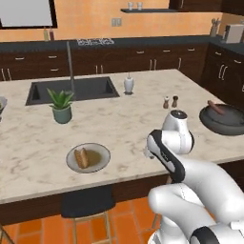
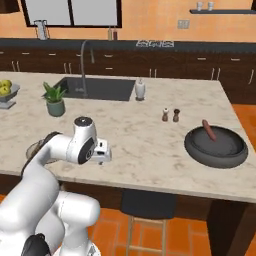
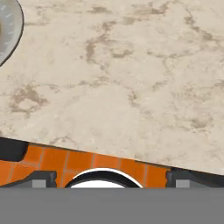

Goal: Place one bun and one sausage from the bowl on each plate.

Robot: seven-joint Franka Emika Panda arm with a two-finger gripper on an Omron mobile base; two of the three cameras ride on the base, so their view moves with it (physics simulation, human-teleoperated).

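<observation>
A grey-rimmed plate with an olive-brown centre lies near the counter's front edge, and a golden bun rests on it. In the right base view this plate peeks out from behind my arm. The dark bowl sits at the counter's right end with one reddish-brown sausage leaning in it; bowl and sausage show again from the right. My gripper hovers low over the counter's front edge, right of the plate, open and holding nothing. In the hand view the gripper has its fingertips wide apart, with the plate rim at top left.
A potted plant, the sink with its faucet, a white soap bottle and two shakers stand further back. A fruit bowl sits far left. A dark stool stands below the counter edge.
</observation>
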